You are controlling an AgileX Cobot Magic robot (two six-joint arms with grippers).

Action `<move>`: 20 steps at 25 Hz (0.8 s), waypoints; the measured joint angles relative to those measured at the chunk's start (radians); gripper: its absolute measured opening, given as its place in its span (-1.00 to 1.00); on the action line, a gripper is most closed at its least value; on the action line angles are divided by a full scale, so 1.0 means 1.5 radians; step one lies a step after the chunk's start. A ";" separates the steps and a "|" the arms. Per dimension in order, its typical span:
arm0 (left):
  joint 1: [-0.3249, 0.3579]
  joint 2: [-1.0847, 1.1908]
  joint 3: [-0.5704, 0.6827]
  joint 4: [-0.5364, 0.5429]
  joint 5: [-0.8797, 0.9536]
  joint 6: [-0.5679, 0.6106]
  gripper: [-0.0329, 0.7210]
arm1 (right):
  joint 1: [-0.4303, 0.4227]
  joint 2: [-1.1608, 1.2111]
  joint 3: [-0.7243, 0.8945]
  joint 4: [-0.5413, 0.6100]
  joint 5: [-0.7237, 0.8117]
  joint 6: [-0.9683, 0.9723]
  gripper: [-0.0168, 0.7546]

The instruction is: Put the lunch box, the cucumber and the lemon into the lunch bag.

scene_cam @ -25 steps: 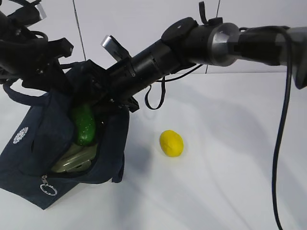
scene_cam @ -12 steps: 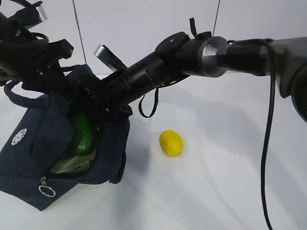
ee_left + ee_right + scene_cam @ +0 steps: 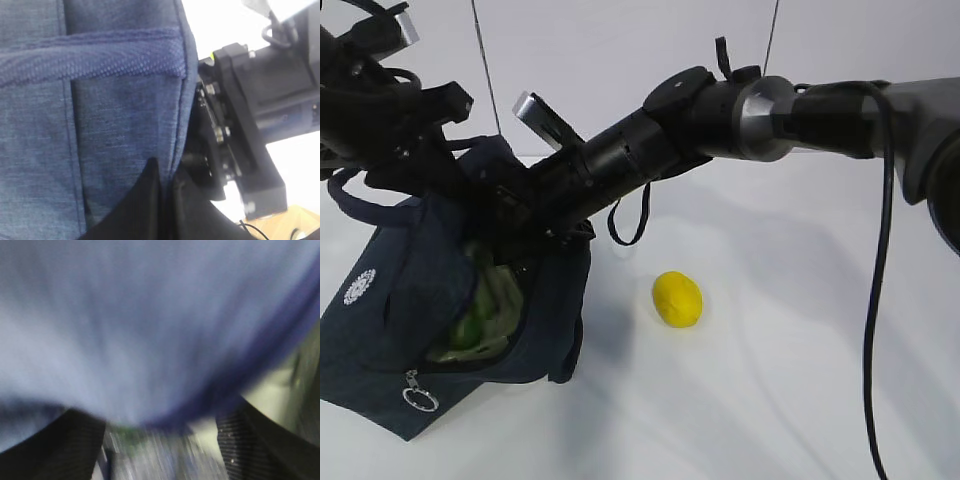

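Note:
The navy lunch bag [image 3: 400, 300] lies tilted at the left with its mouth open. The pale green lunch box [image 3: 502, 290] and a blurred green cucumber [image 3: 468, 328] show inside it. The yellow lemon [image 3: 677, 298] lies on the table to the right of the bag. My left gripper [image 3: 165, 197] is shut on the bag's fabric [image 3: 100, 100] at its top edge. My right gripper [image 3: 160, 440] reaches across into the bag's mouth [image 3: 515, 235], its fingers [image 3: 75, 445] wide apart and empty under the blue fabric [image 3: 150, 315]. The right wrist view is blurred.
The bag's silver ring pull [image 3: 421, 397] hangs at its near corner and a white emblem [image 3: 362, 285] marks its side. A cable loop [image 3: 630, 215] hangs under my right arm. The white table [image 3: 800, 380] stretches right of the lemon.
The cucumber, held upright in the bag's mouth before, has dropped down into the bag onto the lunch box. My right gripper has let it go. The lemon has not moved.

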 joint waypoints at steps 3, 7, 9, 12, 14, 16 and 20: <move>0.000 0.000 0.000 0.000 0.001 0.000 -0.92 | 0.000 0.000 0.000 -0.011 0.015 -0.001 0.34; 0.000 0.000 0.000 0.000 0.005 0.001 -0.92 | -0.001 0.000 -0.004 -0.060 0.067 -0.005 0.35; 0.000 0.000 0.000 0.000 0.006 0.001 -0.92 | -0.005 0.000 -0.012 -0.095 0.090 0.007 0.35; 0.000 0.000 0.000 0.000 0.007 0.001 -0.92 | -0.016 -0.005 -0.017 -0.136 0.103 0.014 0.35; 0.000 0.000 0.000 0.000 0.007 0.001 -0.92 | -0.026 -0.021 -0.021 -0.172 0.105 0.017 0.35; 0.000 0.000 0.000 0.000 0.007 0.001 -0.92 | -0.037 -0.046 -0.022 -0.209 0.105 0.020 0.35; 0.000 0.000 0.000 0.001 0.007 0.001 -0.92 | -0.052 -0.099 -0.024 -0.311 0.113 0.033 0.35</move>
